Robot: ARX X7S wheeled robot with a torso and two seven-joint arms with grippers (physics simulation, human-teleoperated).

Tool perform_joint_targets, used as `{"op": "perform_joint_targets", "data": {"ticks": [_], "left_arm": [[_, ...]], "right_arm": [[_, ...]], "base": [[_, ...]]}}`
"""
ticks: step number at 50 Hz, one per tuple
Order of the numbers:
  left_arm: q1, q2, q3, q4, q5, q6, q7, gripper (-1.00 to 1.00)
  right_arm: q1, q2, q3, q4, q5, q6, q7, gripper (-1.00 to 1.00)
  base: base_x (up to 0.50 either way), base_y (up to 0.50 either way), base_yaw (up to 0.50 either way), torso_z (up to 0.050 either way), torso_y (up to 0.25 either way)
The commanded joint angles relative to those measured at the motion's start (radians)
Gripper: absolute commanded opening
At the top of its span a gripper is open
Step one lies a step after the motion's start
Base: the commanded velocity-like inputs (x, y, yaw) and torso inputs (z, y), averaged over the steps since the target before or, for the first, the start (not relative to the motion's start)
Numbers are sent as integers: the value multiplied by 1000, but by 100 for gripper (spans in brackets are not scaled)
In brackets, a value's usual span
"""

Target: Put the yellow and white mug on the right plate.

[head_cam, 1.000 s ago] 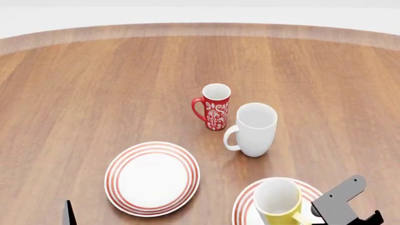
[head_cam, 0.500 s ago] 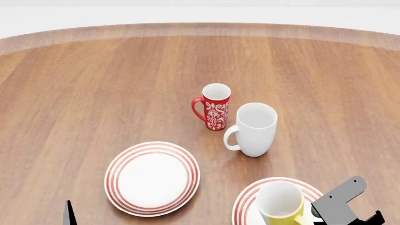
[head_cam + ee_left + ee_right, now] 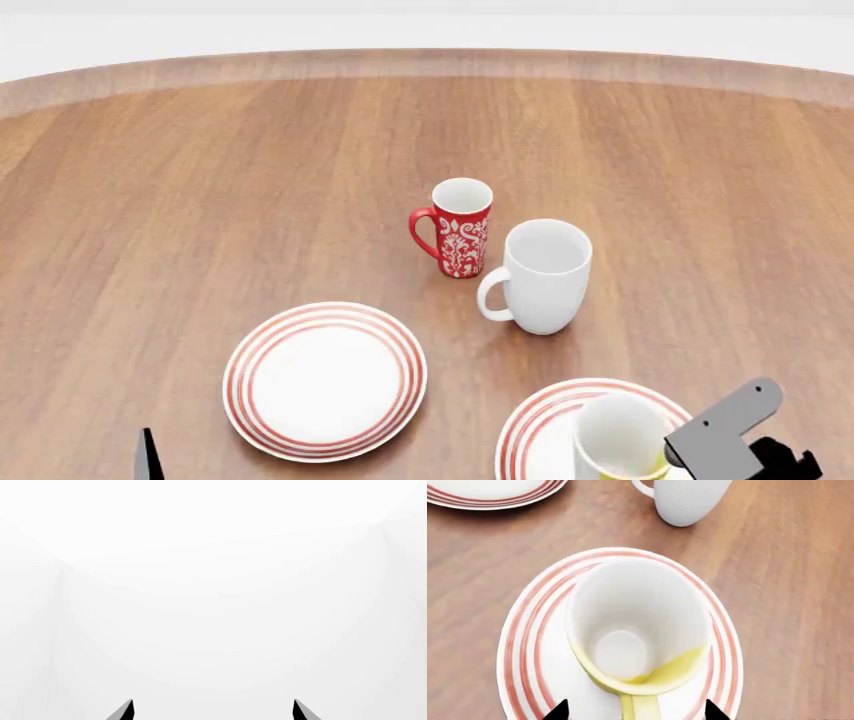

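**Colours and patterns on the table**

The yellow and white mug (image 3: pixel 639 630) is mostly white outside, yellow low down and on its handle, white inside. The right plate (image 3: pixel 527 645) is white with thin red concentric rings at the rim; the left plate (image 3: pixel 324 380) matches it. The tall mug (image 3: pixel 542 276) is plain white. The slim mug (image 3: pixel 458 228) is red with a white scroll pattern. The table (image 3: pixel 200 200) is brown wood grain.

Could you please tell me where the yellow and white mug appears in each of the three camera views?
Head view: yellow and white mug at the bottom edge, right of centre.
Right wrist view: it fills the centre.
Left wrist view: not in it.
Shared landmark: the right plate beneath it.
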Motion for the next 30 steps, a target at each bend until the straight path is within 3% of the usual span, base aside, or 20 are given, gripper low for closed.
{"op": "perform_joint_targets", "data": {"ticks": [1,11,17,30], "left_arm": [[0,18,-27,7,10,0,17,100],[2,15,-28,18,10,-5,14,100],[2,13,-29,27,7,-10,12,100],[-2,6,-37,36,6,-26,9,100]], "right_arm": [[-41,14,39,-87,4,24,-9,100],[-243,149,210,-461,180,88,78,100],[-435,210,356,-639,280,31,154,100],[-777,135,633,-830,383,-268,228,100]], "base": [[0,0,0,0,0],[0,0,0,0,0],[0,0,0,0,0],[0,0,0,0,0]]}}
